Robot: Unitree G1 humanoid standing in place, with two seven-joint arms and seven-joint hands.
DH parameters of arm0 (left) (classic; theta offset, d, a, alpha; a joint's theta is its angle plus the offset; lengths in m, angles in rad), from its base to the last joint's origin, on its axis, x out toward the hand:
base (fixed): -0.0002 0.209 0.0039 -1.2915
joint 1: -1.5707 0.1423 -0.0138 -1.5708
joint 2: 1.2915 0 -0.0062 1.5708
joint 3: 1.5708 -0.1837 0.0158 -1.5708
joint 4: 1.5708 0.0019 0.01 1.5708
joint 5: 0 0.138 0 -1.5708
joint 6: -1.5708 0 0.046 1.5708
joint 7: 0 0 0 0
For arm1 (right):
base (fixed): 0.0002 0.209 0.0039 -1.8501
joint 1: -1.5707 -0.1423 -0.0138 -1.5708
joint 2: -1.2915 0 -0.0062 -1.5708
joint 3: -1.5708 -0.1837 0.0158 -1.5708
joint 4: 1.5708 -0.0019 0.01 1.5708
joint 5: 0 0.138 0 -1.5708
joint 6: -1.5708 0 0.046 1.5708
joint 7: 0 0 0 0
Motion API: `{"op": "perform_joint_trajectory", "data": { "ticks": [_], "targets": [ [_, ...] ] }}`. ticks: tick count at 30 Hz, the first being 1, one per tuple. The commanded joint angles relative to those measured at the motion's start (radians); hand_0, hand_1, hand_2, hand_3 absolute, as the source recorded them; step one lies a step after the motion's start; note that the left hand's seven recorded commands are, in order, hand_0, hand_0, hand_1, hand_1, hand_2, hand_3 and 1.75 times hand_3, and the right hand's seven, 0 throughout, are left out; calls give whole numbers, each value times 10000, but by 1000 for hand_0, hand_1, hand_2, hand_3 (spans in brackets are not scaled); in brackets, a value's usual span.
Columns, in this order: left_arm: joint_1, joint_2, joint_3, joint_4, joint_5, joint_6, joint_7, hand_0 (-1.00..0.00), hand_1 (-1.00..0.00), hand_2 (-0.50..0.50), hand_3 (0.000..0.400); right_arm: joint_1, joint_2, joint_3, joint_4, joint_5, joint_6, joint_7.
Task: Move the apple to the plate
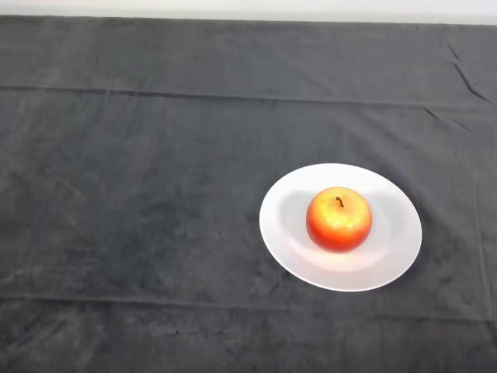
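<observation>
Head view: one apple (338, 219), one plate (299, 249), one cloth (140, 194). Apple sits upright on plate, near its middle, stem up. Apple round, glossy, red-orange with yellow patch round stem (short, dark). Plate round, white, smooth, shallow. Cloth dark grey, soft nap, long creases across near top and bottom. Plate lies right of centre.
</observation>
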Motion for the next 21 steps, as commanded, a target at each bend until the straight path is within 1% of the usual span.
{"op": "perform_joint_trajectory", "data": {
  "ticks": [1, 21],
  "targets": [
    [-76, -98, 347, 232, 117, -15, -96, 0, 0, 0, 0, 143, -189, -47, -225, 99, -35, -3],
    [-122, -217, 434, 124, 159, 93, -259, 0, 0, 0, 0, 144, -187, -46, -229, 98, -35, -5]
  ]
}}
